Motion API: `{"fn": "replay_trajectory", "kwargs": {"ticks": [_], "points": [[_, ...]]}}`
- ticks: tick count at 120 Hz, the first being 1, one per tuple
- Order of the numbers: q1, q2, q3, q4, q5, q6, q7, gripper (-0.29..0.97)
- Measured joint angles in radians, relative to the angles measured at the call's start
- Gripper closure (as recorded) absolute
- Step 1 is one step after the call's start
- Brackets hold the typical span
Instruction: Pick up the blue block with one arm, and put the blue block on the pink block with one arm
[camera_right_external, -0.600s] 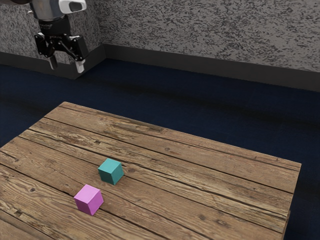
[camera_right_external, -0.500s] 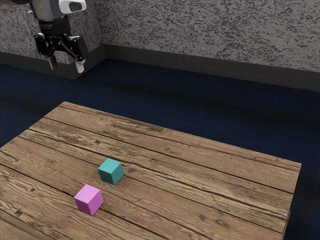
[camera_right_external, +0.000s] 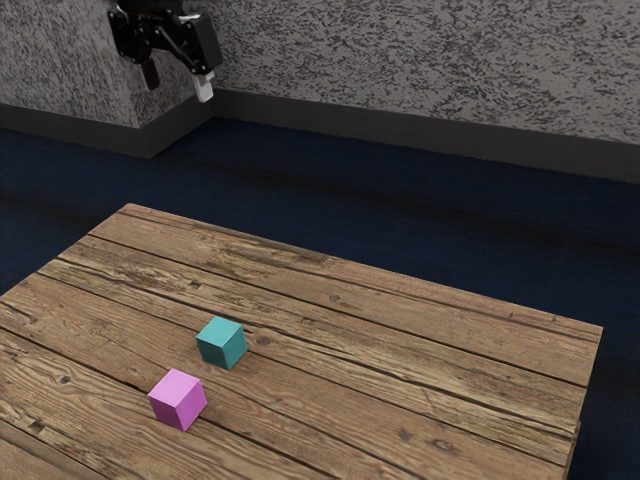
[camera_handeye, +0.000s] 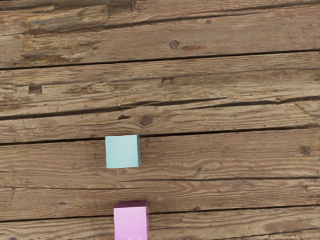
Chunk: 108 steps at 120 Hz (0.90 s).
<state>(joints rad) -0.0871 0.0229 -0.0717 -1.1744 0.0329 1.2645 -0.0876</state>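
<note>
Table (camera_right_external: 400, 330) = rough wooden planks w/ dark grain, knots & cracks btw boards; in the wrist view the same planks (camera_handeye: 225, 100) run across under the hand. Room behind: grey speckled wall (camera_right_external: 400, 50), dark baseboard (camera_right_external: 420, 130), deep-blue floor (camera_right_external: 400, 190). Blue block (camera_right_external: 221, 342) sits flat on the table, well in from every edge. The far edge is well behind it, the edge on the exterior view's right is a long way off, and the edge on the exterior view's left is nearer but w/ bare wood between. Open planks lie behind the block & toward the exterior view's right. On the side toward the camera & the exterior view's left the pink block (camera_right_external: 178, 399) sits near it, not touching, a strip of wood btw the two. In the wrist view the blue block (camera_handeye: 122, 151) & pink block (camera_handeye: 131, 222) lie apart w/ a plank seam btw them, the pink one cut by the picture edge. Blue block reads more teal/turquoise: a small plain cube, top lighter than the sides, turned a bit so a corner faces the camera in the exterior view. Gripper (camera_right_external: 177, 82) hangs high above & well behind the blue block, toward the exterior view's left, in front of the wall, jaws standing apart, one fingertip pale.
</note>
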Motion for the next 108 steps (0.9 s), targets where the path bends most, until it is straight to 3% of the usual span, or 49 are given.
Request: {"fn": "replay_trajectory", "kwargs": {"ticks": [17, 43, 61, 76, 108], "points": [[-0.03, -0.001, -0.005, -0.04, 0.002, 0.01, -0.001, 0.0], [0.082, -0.131, -0.06, -0.591, -0.009, 0.266, -0.001, 0.0], [0.106, -0.144, -0.068, -0.829, -0.031, 0.481, -0.001, 0.0], [0.106, -0.145, -0.073, -0.929, -0.04, 0.612, 0.0, 0.0], [0.154, -0.135, -0.083, -0.987, -0.051, 0.762, 0.012, 0.0]]}}
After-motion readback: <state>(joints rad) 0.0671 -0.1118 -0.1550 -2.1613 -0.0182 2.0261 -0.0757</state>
